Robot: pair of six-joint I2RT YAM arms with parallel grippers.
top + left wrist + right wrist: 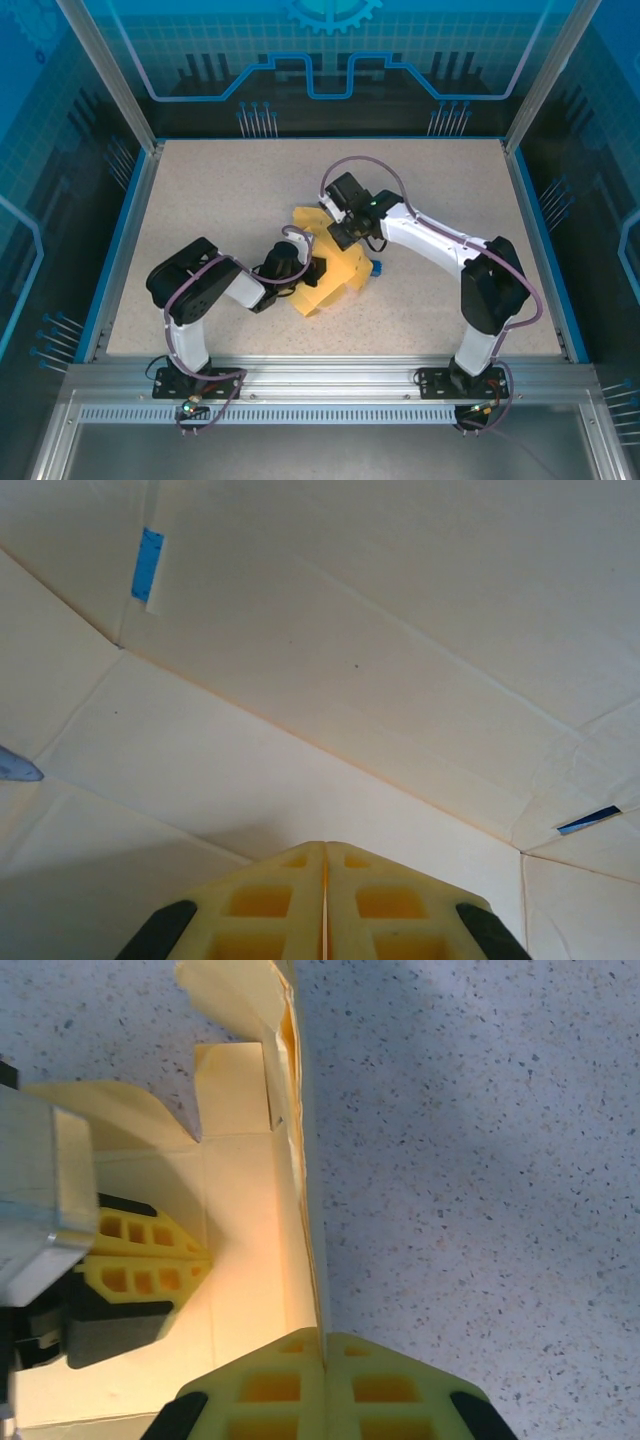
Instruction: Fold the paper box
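Gaping paper box (342, 285), left claw (207, 1255) inside.

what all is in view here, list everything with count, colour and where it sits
paper box: one, pale yellow, partly folded, at the middle of the table between the two tools
small cube: one, blue, on the table beside the box's right edge
table: one, speckled beige with a blue rim, under everything
frame: one, silver metal, around the table
back panel: one, blue with printed lines, behind the table
left arm: one, black and white, base at the near edge, reaching to the box
right arm: one, black and white, base at the near edge, reaching to the box
left tool: one, yellow fingers, shut, facing the box's inner panels
right tool: one, yellow fingers, shut on the box's raised wall
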